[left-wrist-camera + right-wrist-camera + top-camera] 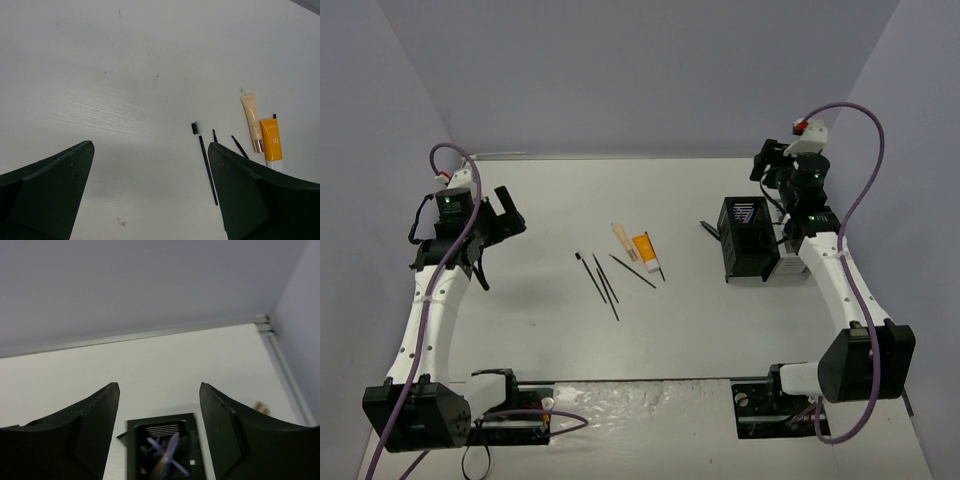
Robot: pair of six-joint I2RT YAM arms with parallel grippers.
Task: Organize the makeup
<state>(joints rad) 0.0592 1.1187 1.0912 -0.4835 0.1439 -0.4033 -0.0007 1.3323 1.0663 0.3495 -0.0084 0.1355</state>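
Jaws of both arms wide apart, orange tube (272, 142) beside beige tube (251, 120).

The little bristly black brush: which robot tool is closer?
Left. The left tool is open just left of the brush; the right tool is far off on the other side, by the black holder.

black mesh holder (748, 245), white table (530, 335)
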